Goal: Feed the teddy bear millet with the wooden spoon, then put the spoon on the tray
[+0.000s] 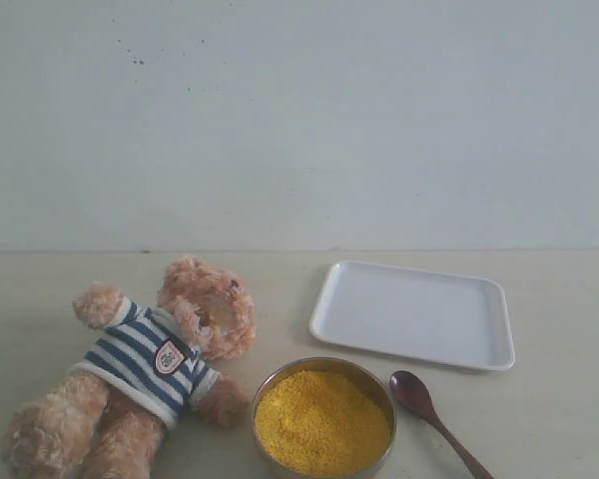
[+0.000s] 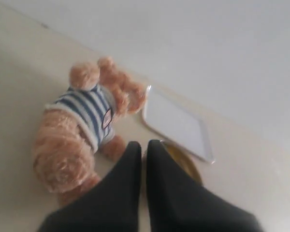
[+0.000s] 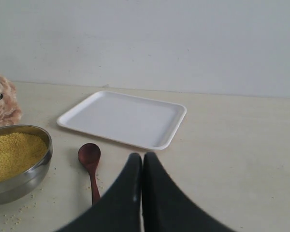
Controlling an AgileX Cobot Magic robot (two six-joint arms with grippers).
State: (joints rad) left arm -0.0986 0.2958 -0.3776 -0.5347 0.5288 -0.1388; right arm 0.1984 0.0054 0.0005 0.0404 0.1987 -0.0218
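Note:
The teddy bear (image 1: 140, 364) in its striped shirt lies on the table at the left; it also shows as the bear (image 2: 82, 130) in the left wrist view. Bright-yellow millet (image 1: 321, 419) fills a round metal bowl (image 1: 375, 379) at the front centre. The dark wooden spoon (image 1: 429, 411) lies on the table right of the bowl, spoon (image 3: 90, 166) handle toward the front. Behind it sits the bare white tray (image 1: 414, 314). My left gripper (image 2: 144, 147) is shut and holds nothing, held high, short of the bear and bowl. My right gripper (image 3: 141, 158) is shut and holds nothing, held above table height, short of the spoon. Neither gripper shows in the exterior view.
A pale wall rises behind the table. A few loose grains (image 3: 17, 215) lie on the table near the bowl. Bare tabletop extends right of the tray (image 3: 125, 118) and spoon.

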